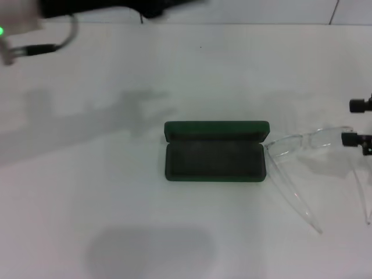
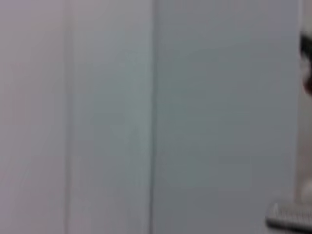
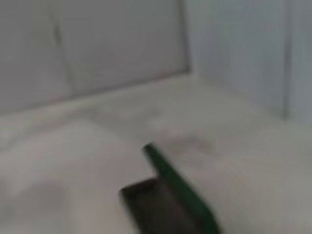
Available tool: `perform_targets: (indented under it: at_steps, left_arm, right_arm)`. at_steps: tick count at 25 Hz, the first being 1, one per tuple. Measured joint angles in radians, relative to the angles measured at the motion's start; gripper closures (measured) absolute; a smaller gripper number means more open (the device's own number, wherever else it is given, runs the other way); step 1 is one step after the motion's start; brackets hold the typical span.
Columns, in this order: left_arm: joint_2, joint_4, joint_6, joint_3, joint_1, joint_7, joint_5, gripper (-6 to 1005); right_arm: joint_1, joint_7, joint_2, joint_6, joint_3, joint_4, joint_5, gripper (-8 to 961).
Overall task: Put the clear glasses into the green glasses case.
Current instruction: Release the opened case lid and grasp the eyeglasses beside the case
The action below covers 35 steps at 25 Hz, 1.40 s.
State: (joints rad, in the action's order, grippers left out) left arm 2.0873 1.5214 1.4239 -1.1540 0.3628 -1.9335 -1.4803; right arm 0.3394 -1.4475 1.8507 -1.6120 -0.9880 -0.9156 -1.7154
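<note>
The green glasses case lies open in the middle of the white table, lid standing up at its far side and nothing inside. In the right wrist view the green glasses case appears low down, seen from its end. The clear glasses rest on the table just right of the case, arms unfolded and pointing toward the near edge. My right gripper is at the right edge, open, its near fingertip at the right end of the glasses' front. My left arm is moving fast, high at the far left.
The white table stretches around the case, with soft shadows on its left and front parts. A pale wall runs along the table's far edge. The left wrist view shows a blurred pale wall and parts of some objects at the right edge.
</note>
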Motion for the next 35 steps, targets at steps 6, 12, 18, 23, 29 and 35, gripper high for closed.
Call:
perform_targets:
  at_steps: [6,12,18,23,29,35]
  left_arm:
    - [-0.002,-0.176,0.116,0.097,-0.129,0.109,0.196,576]
    - [-0.001,-0.461,0.226,0.138,-0.134,0.251,0.244,582]
    - [-0.006,-0.681,0.263,0.158,-0.122,0.457,0.238,588]
    - [0.0,-0.805,0.264,0.156,-0.105,0.581,0.242,593]
    - [0.0,-0.9,0.265,0.158,-0.108,0.652,0.25,600]
    - [0.001,-0.922,0.268,0.149,-0.115,0.656,0.25,606]
  right_arm:
    - [0.121,-0.181,-0.002,-0.26,0.147,-0.201,-0.284,198]
    - [0.241,-0.257,-0.037,-0.423,0.192,-0.322,-0.362,199]
    - [0.418,-0.325,-0.098,-0.446,0.173,-0.306,-0.499,200]
    - [0.48,-0.306,-0.068,-0.36,0.024,-0.226,-0.618,200]
    - [0.541,-0.266,0.039,-0.188,-0.219,-0.131,-0.766,201]
    - [0.546,-0.185,0.163,-0.064,-0.303,-0.108,-0.935,202]
